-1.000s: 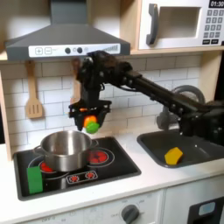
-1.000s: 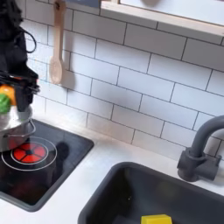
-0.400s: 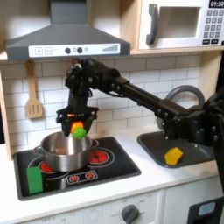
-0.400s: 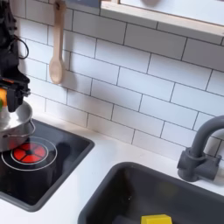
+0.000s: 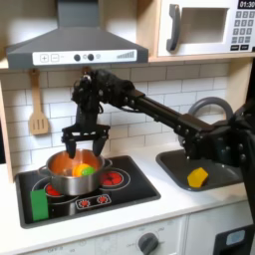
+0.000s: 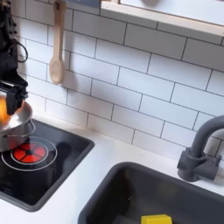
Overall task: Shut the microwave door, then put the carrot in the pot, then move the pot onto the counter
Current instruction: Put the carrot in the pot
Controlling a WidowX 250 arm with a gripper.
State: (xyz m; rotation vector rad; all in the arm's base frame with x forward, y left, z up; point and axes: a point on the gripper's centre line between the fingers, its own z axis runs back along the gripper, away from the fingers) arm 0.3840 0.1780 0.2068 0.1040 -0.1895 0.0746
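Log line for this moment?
microwave door shut | claw over pot on hob | carrot in pot | grip unclear

1. The first exterior view looks from the front, a bit far back, straight at the toy kitchen. It sees the microwave (image 5: 206, 27), the hood (image 5: 75, 45), the black hob (image 5: 88, 188) and the sink (image 5: 211, 164).
2. The second exterior view is much closer and looks down at an angle at the tiled wall (image 6: 131, 79).
3. Both exterior views share the hob (image 6: 35, 162), the sink (image 6: 144, 197), the wooden spoon (image 6: 57, 44) and the faucet (image 6: 203, 144).
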